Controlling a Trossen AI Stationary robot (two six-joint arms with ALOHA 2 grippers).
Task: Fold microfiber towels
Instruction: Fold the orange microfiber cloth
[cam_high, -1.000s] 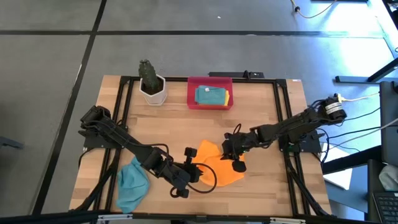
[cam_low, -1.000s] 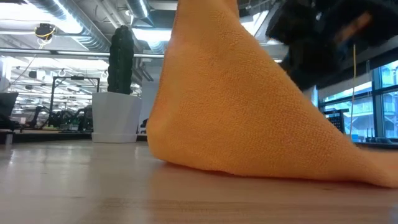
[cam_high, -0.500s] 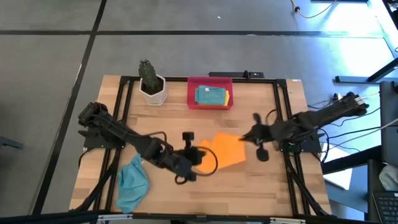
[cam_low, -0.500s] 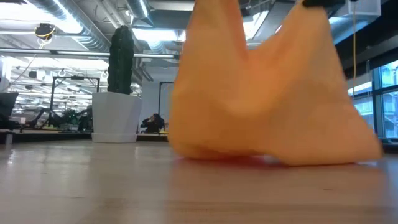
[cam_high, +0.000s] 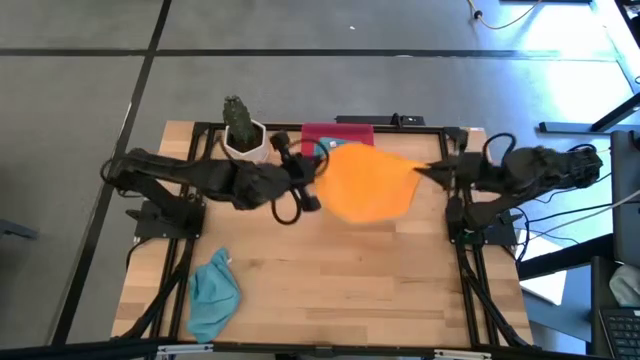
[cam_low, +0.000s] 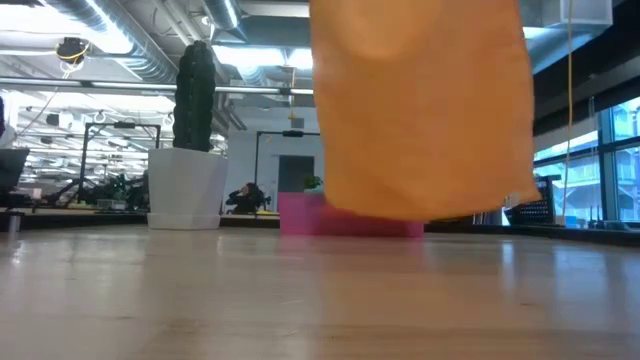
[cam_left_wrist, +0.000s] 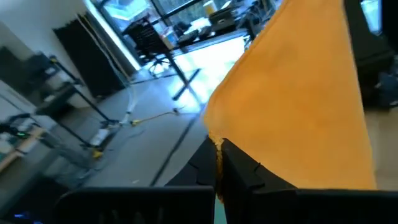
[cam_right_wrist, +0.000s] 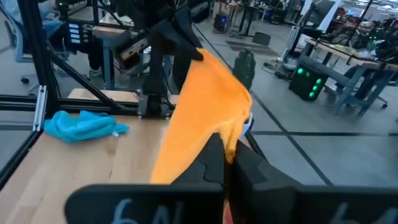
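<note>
An orange microfiber towel (cam_high: 368, 182) hangs spread between my two grippers over the far middle of the table. Its lower edge (cam_low: 420, 212) is clear of the tabletop. My left gripper (cam_high: 320, 166) is shut on the towel's left upper corner, and my right gripper (cam_high: 422, 172) is shut on the right upper corner. A teal-blue towel (cam_high: 212, 292) lies crumpled on the table near the front left, with no gripper on it. The other towels are mostly hidden behind the orange one. My left gripper pinches a top corner of the orange towel (cam_left_wrist: 216, 144) between its two fingers, coming nearly level from the table's left. The cloth hangs below and beyond the fingers, lifted clear. My right gripper pinches the opposite top corner (cam_right_wrist: 231, 138) between its two fingers, coming nearly level from the table's right. The towel falls away from the fingers and hangs clear of the table.
A red tray (cam_high: 337, 130) stands at the far middle, mostly behind the hanging towel. A cactus in a white pot (cam_high: 243, 135) stands at the far left. Black frame rails (cam_high: 462, 190) run along the table's sides. Bare wood (cam_high: 340, 280) lies in front of the towel.
Both grippers have risen and gone toward the table's far edge, moving apart and tipping up to nearly level. The orange towel, first draped with its lower part on the table, has been lifted clear and now hangs spread between them.
</note>
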